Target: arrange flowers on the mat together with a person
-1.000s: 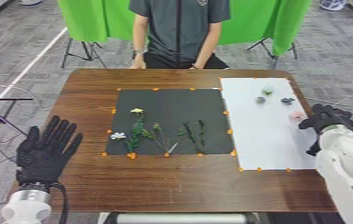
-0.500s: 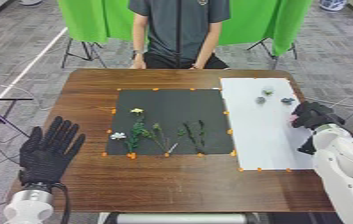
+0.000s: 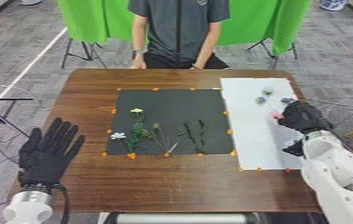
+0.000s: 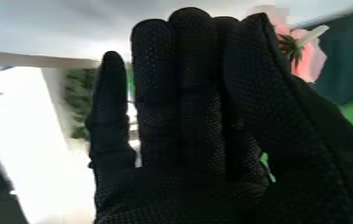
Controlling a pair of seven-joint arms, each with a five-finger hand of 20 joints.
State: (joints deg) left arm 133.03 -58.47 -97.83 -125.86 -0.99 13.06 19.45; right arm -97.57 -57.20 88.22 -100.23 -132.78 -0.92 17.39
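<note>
A: Item one?
B: One pink flower, right of centre in the head view, at the fingertips of the right hand, over the white sheet. Whether it touches the sheet, cannot tell.
A: Condition of hands?
B: Right: thumb and fingertips closed in a pinch on the flower. Left hand, lower left of the frame: open, fingers straight, nothing in it.
A: Handling notes?
B: Very light, by my estimate. Petals thin and soft, likely to crease or bend; not slippery, I should think, but small enough to roll out of a loose pinch.
A: Best point of hold?
B: The short pale stub, upper right in the right wrist view, or the green sepals beside it. Both probably stiffer than the petals. Light pressure only; a hard squeeze could flatten the bloom.
A: Intended place?
B: The dark mat, centre of the head view, presumably by the green stems.
A: Brands, labels, writing?
B: None legible on flower, sheet or mat.
</note>
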